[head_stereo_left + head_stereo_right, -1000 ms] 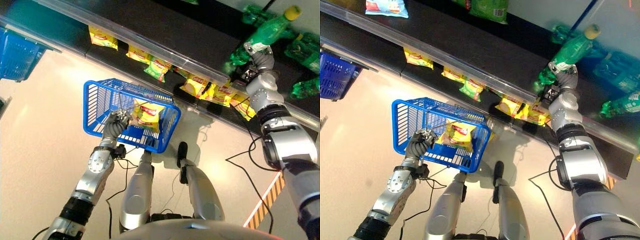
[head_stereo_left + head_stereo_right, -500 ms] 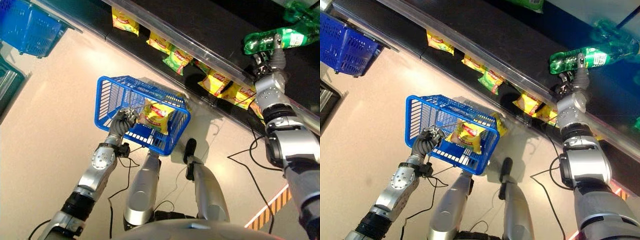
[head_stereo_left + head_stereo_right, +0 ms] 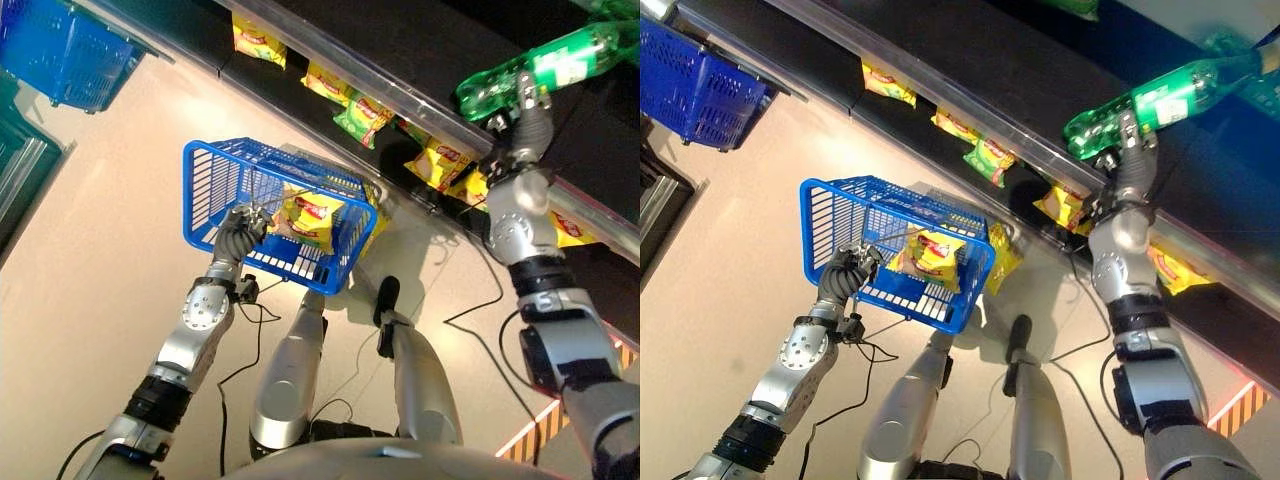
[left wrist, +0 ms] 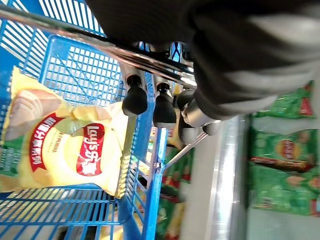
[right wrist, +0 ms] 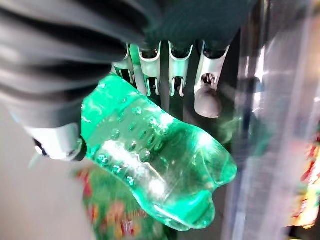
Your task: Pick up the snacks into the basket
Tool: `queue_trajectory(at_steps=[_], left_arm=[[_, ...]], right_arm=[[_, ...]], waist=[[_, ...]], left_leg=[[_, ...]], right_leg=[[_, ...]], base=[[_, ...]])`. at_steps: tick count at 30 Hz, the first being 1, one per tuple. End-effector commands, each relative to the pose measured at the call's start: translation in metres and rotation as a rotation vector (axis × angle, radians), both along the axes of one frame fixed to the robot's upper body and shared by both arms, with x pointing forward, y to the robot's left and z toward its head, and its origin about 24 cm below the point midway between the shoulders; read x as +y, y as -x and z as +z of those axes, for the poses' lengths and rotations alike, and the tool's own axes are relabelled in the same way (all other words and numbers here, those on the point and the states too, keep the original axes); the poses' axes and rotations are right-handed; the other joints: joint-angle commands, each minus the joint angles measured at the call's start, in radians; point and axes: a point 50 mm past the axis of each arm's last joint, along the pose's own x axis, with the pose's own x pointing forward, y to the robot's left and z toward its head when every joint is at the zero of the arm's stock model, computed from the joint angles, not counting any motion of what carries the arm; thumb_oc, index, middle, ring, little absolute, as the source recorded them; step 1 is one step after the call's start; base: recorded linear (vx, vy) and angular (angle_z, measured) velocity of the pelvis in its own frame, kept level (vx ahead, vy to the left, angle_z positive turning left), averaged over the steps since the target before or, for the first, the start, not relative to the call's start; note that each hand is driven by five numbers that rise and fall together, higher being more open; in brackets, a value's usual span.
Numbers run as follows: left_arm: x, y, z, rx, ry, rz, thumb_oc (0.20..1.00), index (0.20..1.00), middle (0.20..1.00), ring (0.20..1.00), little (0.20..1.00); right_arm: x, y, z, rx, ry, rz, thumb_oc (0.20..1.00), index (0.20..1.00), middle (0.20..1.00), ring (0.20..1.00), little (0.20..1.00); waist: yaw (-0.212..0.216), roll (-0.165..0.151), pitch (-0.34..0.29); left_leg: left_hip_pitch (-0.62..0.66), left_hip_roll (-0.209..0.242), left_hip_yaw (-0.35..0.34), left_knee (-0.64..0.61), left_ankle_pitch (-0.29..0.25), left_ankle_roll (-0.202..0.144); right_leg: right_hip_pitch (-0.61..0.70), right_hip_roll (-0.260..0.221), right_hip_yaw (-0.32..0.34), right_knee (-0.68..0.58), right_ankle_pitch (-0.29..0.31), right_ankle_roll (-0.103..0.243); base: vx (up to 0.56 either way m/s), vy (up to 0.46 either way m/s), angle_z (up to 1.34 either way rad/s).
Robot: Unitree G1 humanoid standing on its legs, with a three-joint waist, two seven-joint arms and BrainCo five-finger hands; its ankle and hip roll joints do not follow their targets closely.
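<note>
Your right hand (image 3: pixel 1127 135) is curled round a green bottle (image 3: pixel 1145 102) lying crosswise over the far shelf (image 3: pixel 970 75). The blue basket (image 3: pixel 835 215), its wire handle gripped by your left hand (image 3: pixel 840 274), hangs nearer and leftward, one yellow snack bag (image 3: pixel 930 254) inside.

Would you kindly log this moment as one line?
left robot hand: holding basket handle | right robot hand: gripping green bottle at shelf | basket: one yellow snack bag

Bright overhead light glares on the shelf rail (image 3: pixel 400 95); wrist views blur up close.
</note>
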Motion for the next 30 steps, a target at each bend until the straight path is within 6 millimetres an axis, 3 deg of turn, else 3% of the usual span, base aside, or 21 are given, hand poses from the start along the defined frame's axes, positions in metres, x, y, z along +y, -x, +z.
queue_trajectory(at_steps=[1, 4, 7, 11, 12, 13, 18, 21, 23, 24, 30], left_arm=[[0.001, 0.011, 0.051, -0.301, 0.086, -0.011, 0.2, 0.2, 0.2, 0.2, 0.2], [0.002, 0.01, 0.053, -0.307, 0.114, -0.011, 0.2, 0.2, 0.2, 0.2, 0.2], [-0.002, 0.008, 0.054, -0.308, 0.12, -0.024, 0.2, 0.2, 0.2, 0.2, 0.2], [-0.023, -0.003, 0.081, -0.412, 0.117, -0.104, 0.2, 0.2, 0.2, 0.2, 0.2], [-0.023, -0.003, 0.081, -0.412, 0.117, -0.104, 0.2, 0.2, 0.2, 0.2, 0.2], [-0.035, -0.007, 0.09, -0.441, 0.145, -0.145, 0.2, 0.2, 0.2, 0.2, 0.2], [-0.064, -0.012, 0.113, -0.511, 0.206, -0.241, 0.2, 0.2, 0.2, 0.2, 0.2], [-0.085, -0.014, 0.126, -0.545, 0.22, -0.311, 0.2, 0.2, 0.2, 0.2, 0.2], [-0.09, -0.014, 0.129, -0.556, 0.225, -0.328, 0.2, 0.2, 0.2, 0.2, 0.2], [-0.107, -0.012, 0.137, -0.572, 0.253, -0.389, 0.2, 0.2, 0.2, 0.2, 0.2], [-0.138, -0.007, 0.16, -0.621, 0.312, -0.496, 0.2, 0.2, 0.2, 0.2, 0.2]], right_arm=[[0.006, 0.033, 0.037, -0.278, 0.171, 0.035, 0.2, 0.2, 0.2, 0.2, 0.2], [0.011, 0.054, 0.025, -0.258, 0.281, 0.093, 0.2, 0.2, 0.2, 0.2, 0.2], [0.016, 0.063, 0.012, -0.214, 0.342, 0.141, 0.2, 0.2, 0.2, 0.2, 0.2], [0.037, 0.067, -0.024, -0.053, 0.497, 0.309, 0.2, 0.2, 0.2, 0.2, 0.2], [0.037, 0.067, -0.024, -0.053, 0.497, 0.309, 0.2, 0.2, 0.2, 0.2, 0.2], [0.045, 0.067, -0.039, 0.016, 0.547, 0.362, 0.2, 0.2, 0.2, 0.2, 0.2], [0.072, 0.054, -0.079, 0.173, 0.636, 0.472, 0.2, 0.2, 0.2, 0.2, 0.2], [0.097, 0.043, -0.089, 0.194, 0.74, 0.543, 0.2, 0.2, 0.2, 0.2, 0.2], [0.104, 0.039, -0.088, 0.187, 0.775, 0.55, 0.2, 0.2, 0.2, 0.2, 0.2], [0.121, 0.03, -0.093, 0.2, 0.849, 0.58, 0.2, 0.2, 0.2, 0.2, 0.2], [0.147, 0.009, -0.093, 0.211, 0.954, 0.565, 0.2, 0.2, 0.2, 0.2, 0.2]], waist=[[-0.065, -0.082, -0.159], [-0.088, -0.096, -0.182], [-0.1, -0.1, -0.192], [-0.13, -0.103, -0.181], [-0.13, -0.103, -0.182], [-0.136, -0.1, -0.168], [-0.138, -0.079, -0.116], [-0.127, -0.059, -0.081], [-0.123, -0.054, -0.073], [-0.109, -0.037, -0.049], [-0.081, -0.003, 0.003]], left_leg=[[0.013, -0.036, 0.01, 0.088, -0.142, 0.011], [0.047, -0.027, 0.019, 0.067, -0.142, 0.012], [0.06, -0.023, 0.023, 0.064, -0.143, 0.012], [0.04, -0.019, 0.035, 0.081, -0.141, 0.011], [0.039, -0.019, 0.035, 0.081, -0.141, 0.011], [0.025, -0.02, 0.037, 0.081, -0.135, 0.01], [-0.031, -0.025, 0.039, 0.095, -0.118, 0.003], [-0.073, -0.033, 0.034, 0.101, -0.105, -0.003], [-0.089, -0.035, 0.033, 0.106, -0.101, -0.004], [-0.12, -0.044, 0.027, 0.115, -0.094, -0.006], [-0.172, -0.062, 0.013, 0.126, -0.08, -0.011]], right_leg=[[0.051, -0.032, 0.063, -0.138, 0.038, 0.093], [0.078, -0.034, 0.063, -0.15, 0.037, 0.093], [0.091, -0.036, 0.06, -0.151, 0.034, 0.093], [0.061, -0.034, 0.065, -0.133, 0.04, 0.095], [0.06, -0.034, 0.065, -0.132, 0.04, 0.095], [0.041, -0.032, 0.068, -0.129, 0.045, 0.096], [-0.021, -0.033, 0.065, -0.103, 0.05, 0.096], [-0.069, -0.038, 0.06, -0.078, 0.051, 0.093], [-0.083, -0.04, 0.057, -0.071, 0.051, 0.094], [-0.114, -0.045, 0.053, -0.053, 0.052, 0.092], [-0.165, -0.053, 0.046, -0.029, 0.053, 0.092]], base=[[0.04, -0.004, 0.01], [0.04, 0.004, -0.05], [0.01, 0.026, -0.1], [-0.06, 0.031, -0.1], [-0.08, 0.027, -0.02], [-0.07, 0.025, -0.01], [-0.09, 0.022, -0.02], [-0.08, -0.004, 0.06], [-0.07, -0.008, 0.07], [-0.07, -0.01, 0.06], [-0.07, -0.026, 0.1]])
